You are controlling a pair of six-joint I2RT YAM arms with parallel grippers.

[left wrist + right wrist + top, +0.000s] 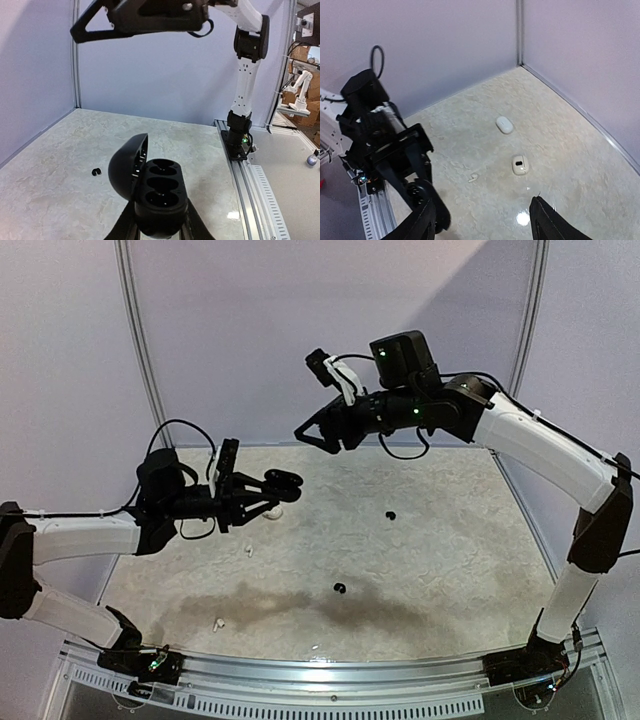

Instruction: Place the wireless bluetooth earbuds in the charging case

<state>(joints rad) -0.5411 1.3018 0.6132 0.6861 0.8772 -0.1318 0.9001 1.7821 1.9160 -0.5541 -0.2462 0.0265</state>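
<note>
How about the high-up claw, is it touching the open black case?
Apart. The left wrist view shows the right gripper high above the black case, bare wall showing between them.

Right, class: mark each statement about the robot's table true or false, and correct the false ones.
1. The left gripper holds a black charging case with its lid open. True.
2. The right gripper is clamped on a white earbud. False: its jaws stand open and empty, raised above the table.
3. Two black earbuds lie loose on the table. True.
4. No white case is on the table. False: a closed white case lies there, seen from the right wrist.
</note>
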